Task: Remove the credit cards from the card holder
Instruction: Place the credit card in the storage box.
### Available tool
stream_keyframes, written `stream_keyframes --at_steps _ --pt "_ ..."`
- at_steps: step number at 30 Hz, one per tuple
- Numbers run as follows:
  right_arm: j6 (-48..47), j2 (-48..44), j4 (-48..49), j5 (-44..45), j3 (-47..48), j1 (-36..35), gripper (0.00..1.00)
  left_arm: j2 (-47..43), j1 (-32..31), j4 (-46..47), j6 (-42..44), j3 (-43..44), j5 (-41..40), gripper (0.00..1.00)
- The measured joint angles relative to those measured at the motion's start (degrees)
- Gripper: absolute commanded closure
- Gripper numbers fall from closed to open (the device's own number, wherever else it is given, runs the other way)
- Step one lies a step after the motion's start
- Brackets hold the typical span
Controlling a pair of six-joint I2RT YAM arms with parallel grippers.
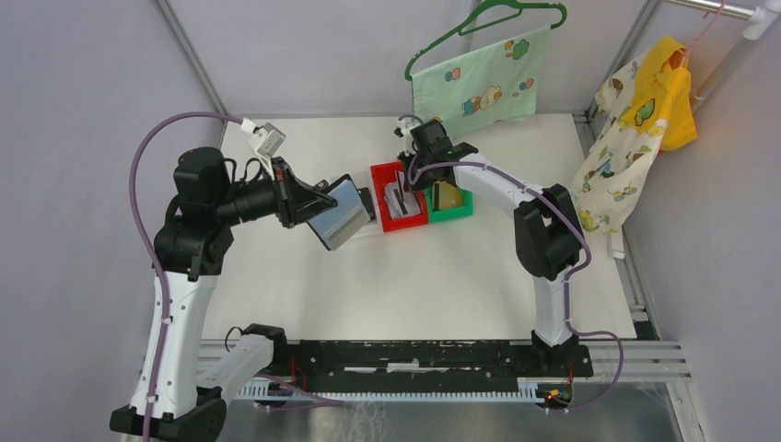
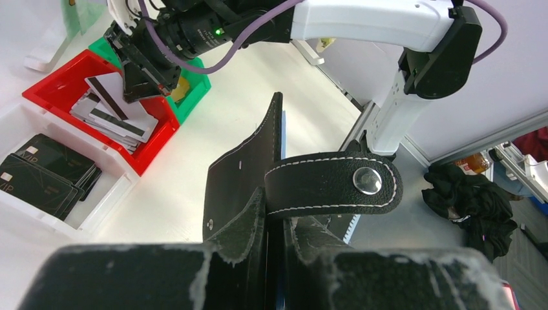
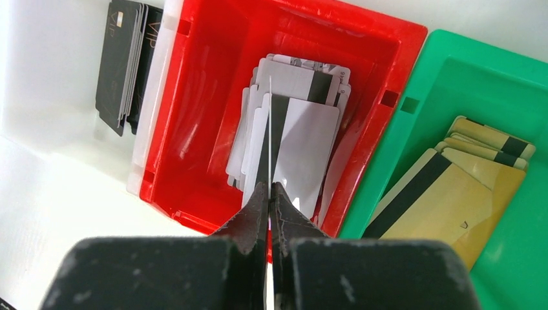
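Holding a thin whitish plastic card (image 3: 269, 123) pinched tight in the right gripper (image 3: 269, 194) | red plastic bin (image 3: 194, 77) with a card pile (image 3: 304, 161) sits just under its fingertips (image 3: 253, 213) | left gripper (image 2: 274, 236) squeezes the black leather folding card holder (image 2: 242, 171), off the table (image 1: 414, 285) | tip: go lower, then let go gently.

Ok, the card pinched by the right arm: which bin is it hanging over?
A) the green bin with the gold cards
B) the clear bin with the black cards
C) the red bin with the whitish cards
C: in the right wrist view the right gripper, jaws shut on a whitish card seen edge-on, hangs directly over the red bin and its pile of whitish cards.
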State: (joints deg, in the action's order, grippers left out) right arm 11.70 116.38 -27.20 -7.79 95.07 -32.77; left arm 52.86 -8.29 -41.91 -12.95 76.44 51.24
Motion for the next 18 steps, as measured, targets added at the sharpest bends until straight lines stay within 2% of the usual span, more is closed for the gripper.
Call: stream_keyframes --at_steps 10,15,18 --pt "-0.7 1.4 -0.3 0.5 0.2 -0.4 0.98 -0.4 0.0 0.0 0.5 0.0 1.0 0.98" --pt "-1.6 1.7 -0.4 1.9 0.9 -0.6 0.9 -0.6 0.1 0.0 0.6 0.0 1.7 0.98" --pt "-2.0 1.8 -0.7 3.3 1.5 -0.8 0.79 -0.6 0.1 0.0 0.6 0.0 1.8 0.98"
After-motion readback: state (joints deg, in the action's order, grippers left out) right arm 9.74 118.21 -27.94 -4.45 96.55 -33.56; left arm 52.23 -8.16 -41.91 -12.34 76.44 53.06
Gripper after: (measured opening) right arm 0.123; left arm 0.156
